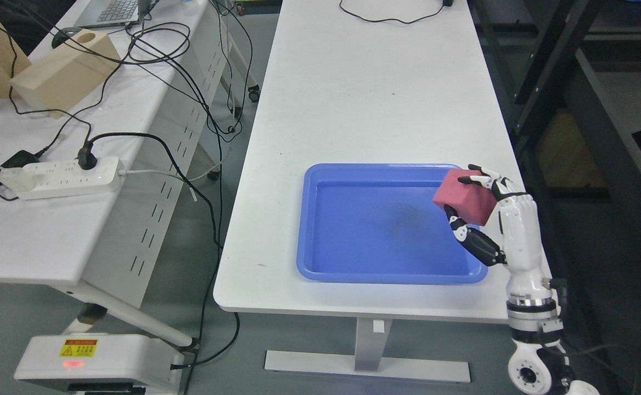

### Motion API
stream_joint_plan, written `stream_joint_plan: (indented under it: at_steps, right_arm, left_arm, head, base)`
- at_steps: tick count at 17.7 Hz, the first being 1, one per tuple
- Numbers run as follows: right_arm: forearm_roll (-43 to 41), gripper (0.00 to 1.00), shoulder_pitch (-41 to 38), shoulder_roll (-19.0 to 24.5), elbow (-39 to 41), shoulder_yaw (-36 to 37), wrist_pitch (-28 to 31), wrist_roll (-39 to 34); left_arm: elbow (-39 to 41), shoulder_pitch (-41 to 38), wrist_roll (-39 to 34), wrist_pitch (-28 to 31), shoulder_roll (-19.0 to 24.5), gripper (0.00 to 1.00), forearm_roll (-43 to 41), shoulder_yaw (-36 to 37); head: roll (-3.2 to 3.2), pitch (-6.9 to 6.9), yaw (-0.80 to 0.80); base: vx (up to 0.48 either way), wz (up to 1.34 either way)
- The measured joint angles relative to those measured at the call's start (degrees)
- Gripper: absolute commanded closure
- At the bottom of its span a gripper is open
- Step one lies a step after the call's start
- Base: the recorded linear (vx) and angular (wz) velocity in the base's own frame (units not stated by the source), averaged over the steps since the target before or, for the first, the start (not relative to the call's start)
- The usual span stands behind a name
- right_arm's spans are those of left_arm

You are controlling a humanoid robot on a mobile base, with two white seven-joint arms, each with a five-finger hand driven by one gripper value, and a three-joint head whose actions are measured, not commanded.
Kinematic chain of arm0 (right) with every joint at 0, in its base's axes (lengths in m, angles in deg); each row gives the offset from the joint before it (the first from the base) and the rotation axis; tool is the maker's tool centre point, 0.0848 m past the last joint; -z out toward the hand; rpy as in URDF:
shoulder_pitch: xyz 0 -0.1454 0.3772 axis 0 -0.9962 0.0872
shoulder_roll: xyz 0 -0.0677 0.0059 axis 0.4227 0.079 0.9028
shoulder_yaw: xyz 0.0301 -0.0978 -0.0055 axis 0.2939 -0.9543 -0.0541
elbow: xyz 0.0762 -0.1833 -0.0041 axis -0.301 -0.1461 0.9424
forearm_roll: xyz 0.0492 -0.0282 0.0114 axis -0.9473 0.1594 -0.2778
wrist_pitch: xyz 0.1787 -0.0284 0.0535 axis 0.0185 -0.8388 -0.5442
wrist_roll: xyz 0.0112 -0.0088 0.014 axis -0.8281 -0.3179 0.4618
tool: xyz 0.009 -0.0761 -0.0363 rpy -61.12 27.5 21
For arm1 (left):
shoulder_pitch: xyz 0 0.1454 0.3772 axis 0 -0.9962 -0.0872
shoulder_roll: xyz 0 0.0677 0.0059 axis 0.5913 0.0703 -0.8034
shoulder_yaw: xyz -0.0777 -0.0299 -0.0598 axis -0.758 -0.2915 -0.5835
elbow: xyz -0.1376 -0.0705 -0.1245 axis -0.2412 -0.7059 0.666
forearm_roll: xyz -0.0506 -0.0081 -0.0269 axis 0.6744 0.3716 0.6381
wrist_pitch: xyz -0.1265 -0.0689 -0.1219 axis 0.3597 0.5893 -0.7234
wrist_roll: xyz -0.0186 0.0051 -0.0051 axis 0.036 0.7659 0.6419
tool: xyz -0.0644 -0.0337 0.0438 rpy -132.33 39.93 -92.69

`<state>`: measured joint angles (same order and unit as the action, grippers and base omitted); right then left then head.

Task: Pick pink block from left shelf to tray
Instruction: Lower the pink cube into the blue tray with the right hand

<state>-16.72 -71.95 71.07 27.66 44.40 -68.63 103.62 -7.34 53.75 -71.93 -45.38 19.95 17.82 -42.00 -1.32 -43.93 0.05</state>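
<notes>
Right hand [510, 219]: grasps pink block [466, 196], fingers over its top, thumb under; the block's rear face is hidden by the palm. Block sits above right edge of blue tray [320, 219] on white table [364, 88]; contact with tray unclear.

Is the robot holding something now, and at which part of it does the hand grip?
Yes. The right hand holds the pink block at its right end, fingers over the top edge and thumb under it, above the blue tray.
</notes>
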Motion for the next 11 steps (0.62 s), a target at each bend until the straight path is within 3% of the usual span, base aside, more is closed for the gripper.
stream_joint_plan:
  at_steps: [9, 11]
  right_arm:
    - [5.4, 0.96, -1.18, 0.0, -0.02, -3.11, -1.6, -7.88]
    - [6.91, 0.9, -1.29, 0.0, -0.02, -3.88, -1.7, -9.08]
  left_arm:
    - [0.0, -0.01, 0.0, 0.0, 0.0, 0.0, 0.0, 0.0]
    - [0.0, -0.01, 0.0, 0.0, 0.0, 0.0, 0.0, 0.0]
  head:
    - [0.0, 0.0, 0.0]
    - [0.0, 0.0, 0.0]
  base:
    - [0.066, 0.01]
    - [0.021, 0.0]
